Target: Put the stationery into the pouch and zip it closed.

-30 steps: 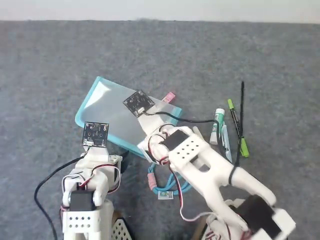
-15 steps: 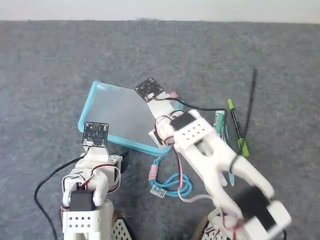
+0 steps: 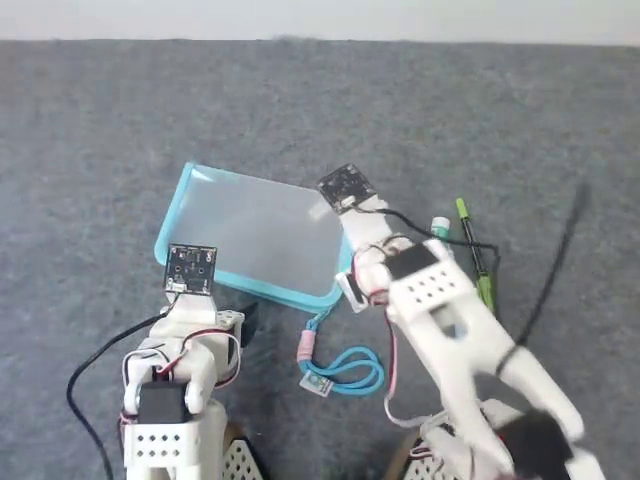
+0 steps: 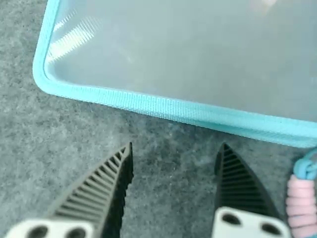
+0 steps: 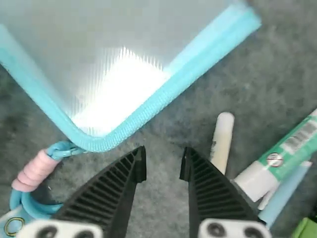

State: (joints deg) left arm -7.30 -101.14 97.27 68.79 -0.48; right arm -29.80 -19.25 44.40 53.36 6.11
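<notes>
1. Hovering at pouch point(image 3: 250, 240) corner w/ right pincer point(image 5: 162, 166): jaws a little apart, nothing held; white stick point(image 5: 220, 141) & green-label tube point(image 5: 280, 156) just beside, on table point(image 3: 100, 120).
2. Left pincer point(image 4: 173, 166): released, empty, just off pouch's blue edge.
3. Pouch flat on table btwn arms; stick, tube & green pen point(image 3: 478, 265) outside it.
4. Risk of nudging stick away instead of gripping, given narrow jaw gap.
5. Risk of rolling tube off line on contact.
6. Risk of sliding pouch while stuffing, since unpinned; of snagging loop cord point(image 3: 340, 368).
</notes>
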